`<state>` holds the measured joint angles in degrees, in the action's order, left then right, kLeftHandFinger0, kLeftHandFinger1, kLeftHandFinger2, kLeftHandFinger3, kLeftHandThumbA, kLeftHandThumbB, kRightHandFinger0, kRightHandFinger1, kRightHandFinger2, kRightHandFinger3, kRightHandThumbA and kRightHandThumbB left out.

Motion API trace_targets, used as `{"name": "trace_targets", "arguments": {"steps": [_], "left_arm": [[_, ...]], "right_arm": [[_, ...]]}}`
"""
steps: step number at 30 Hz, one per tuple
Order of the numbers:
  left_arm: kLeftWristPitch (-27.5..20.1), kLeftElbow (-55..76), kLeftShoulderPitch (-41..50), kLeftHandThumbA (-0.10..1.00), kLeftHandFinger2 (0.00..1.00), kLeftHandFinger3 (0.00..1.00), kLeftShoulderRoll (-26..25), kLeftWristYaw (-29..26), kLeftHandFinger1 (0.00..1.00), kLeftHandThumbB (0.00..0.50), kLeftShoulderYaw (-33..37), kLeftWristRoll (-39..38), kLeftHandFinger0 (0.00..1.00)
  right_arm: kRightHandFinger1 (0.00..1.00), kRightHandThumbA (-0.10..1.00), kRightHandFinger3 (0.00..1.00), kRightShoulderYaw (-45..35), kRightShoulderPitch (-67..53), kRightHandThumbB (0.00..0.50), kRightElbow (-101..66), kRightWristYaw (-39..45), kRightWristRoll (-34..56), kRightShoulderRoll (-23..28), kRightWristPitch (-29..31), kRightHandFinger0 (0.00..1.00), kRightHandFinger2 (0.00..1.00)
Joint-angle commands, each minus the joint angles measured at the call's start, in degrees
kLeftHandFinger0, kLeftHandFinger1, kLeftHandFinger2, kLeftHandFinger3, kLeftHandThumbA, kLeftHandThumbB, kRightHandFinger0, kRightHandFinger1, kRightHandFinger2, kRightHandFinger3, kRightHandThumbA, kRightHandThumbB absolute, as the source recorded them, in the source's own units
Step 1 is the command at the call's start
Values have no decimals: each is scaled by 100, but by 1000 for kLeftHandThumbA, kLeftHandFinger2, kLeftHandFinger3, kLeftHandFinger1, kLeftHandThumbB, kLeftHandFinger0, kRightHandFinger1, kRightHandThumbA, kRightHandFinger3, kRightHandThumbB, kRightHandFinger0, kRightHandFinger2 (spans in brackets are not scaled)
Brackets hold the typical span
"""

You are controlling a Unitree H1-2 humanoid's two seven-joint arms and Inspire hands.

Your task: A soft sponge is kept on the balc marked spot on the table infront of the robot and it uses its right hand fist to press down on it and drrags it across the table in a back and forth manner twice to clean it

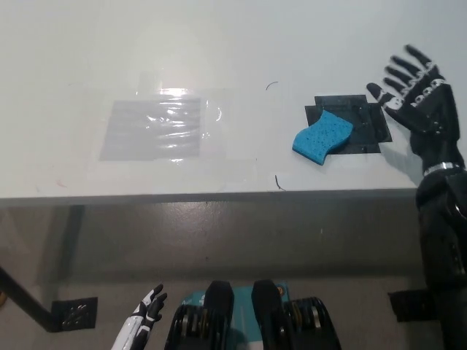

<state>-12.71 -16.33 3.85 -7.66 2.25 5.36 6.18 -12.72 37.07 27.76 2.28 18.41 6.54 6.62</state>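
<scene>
Nearest, at the bottom left below the table edge, the white left hand (146, 310) rests low, holding nothing; its fingers are open and extended. One white table (219, 58) fills the upper half of the view, its front edge running across the middle. One blue sponge (322, 136) lies flat near that front edge, right of centre; most of it lies on the near-left part of the one black marked spot (357, 120), its near-left end lies on bare table. The sponge has wavy sides; its long axis runs diagonally, from the near-left end toward the far-right end, which lies on the marked spot. Left of centre, well apart from the sponge, one clear glossy plastic sheet (153, 130) lies flat on the table with a glare patch at its far edge. A few thin dark curved marks show on the tabletop: one (278, 183) near the front edge just left of the sponge, one (271, 86) farther back. At the right, the black right hand (416, 95) is raised above the table, fingers spread wide apart and pointing away, holding nothing, beside the right edge of the marked spot and clear of the sponge.
</scene>
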Motion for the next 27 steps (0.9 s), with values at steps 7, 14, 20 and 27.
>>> {"name": "trace_targets", "arguments": {"steps": [7,14,20,27], "left_arm": [[-226,99,-204,1000,1000,1000,-123,142,1000,43,1,-34,1000],[-351,-78,-252,1000,1000,1000,-136,131,1000,77,-49,-102,1000],[-351,-80,-214,1000,1000,1000,-157,135,1000,145,-3,-36,1000],[-397,-51,-324,1000,1000,1000,-130,106,1000,143,-65,-140,1000]], "right_arm": [[1000,972,1000,2322,-3243,448,-8219,1096,-71,116,265,1000,1000],[1000,1000,1000,2047,-5004,260,-6238,1036,-1128,-55,1319,1000,1000],[1000,1000,1000,1669,-4636,271,-3393,718,-1057,110,1438,1000,1000],[1000,1000,1000,1674,-3812,224,-1016,492,-1413,244,1643,1000,1000]]}}
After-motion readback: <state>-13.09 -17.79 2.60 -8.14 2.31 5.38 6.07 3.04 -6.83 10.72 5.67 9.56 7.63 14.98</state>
